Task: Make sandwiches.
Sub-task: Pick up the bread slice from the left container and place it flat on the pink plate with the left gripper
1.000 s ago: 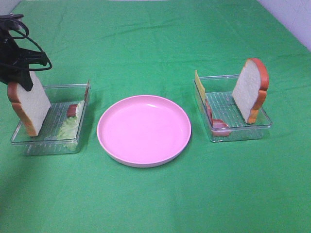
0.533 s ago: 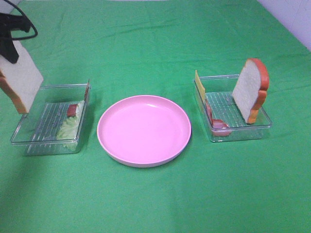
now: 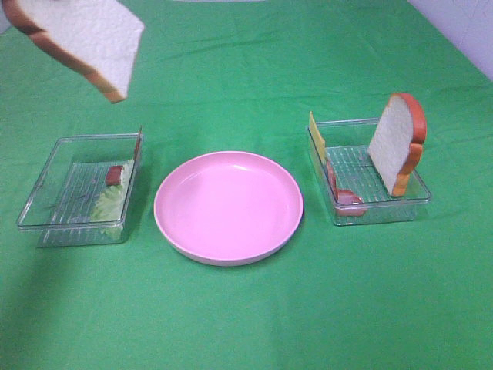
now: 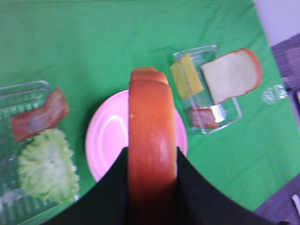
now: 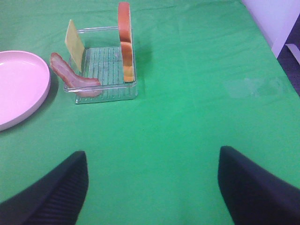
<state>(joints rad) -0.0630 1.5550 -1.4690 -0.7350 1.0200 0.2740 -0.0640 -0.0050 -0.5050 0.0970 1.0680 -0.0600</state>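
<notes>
My left gripper (image 4: 152,164) is shut on a white bread slice with orange-brown crust (image 4: 152,140). In the high view the slice (image 3: 85,38) hangs high at the far left, above the left tray; the gripper itself is out of that frame. The left tray (image 3: 46,200) holds pale green lettuce (image 3: 110,202) and a bacon strip (image 3: 115,174). The right tray (image 3: 416,202) holds a second bread slice (image 3: 397,142) standing upright, yellow cheese (image 3: 316,137) and bacon (image 3: 347,196). My right gripper (image 5: 152,187) is open and empty over the cloth, near the right tray (image 5: 105,91).
A round pink plate (image 3: 228,206) with nothing on it lies between the two trays on the green cloth. A pale wall or floor edge shows at the far right corner (image 3: 470,31).
The left gripper has lifted the bread slice out of the left tray, up and toward the middle, tilting it from upright toward flat. The right side has not moved.
</notes>
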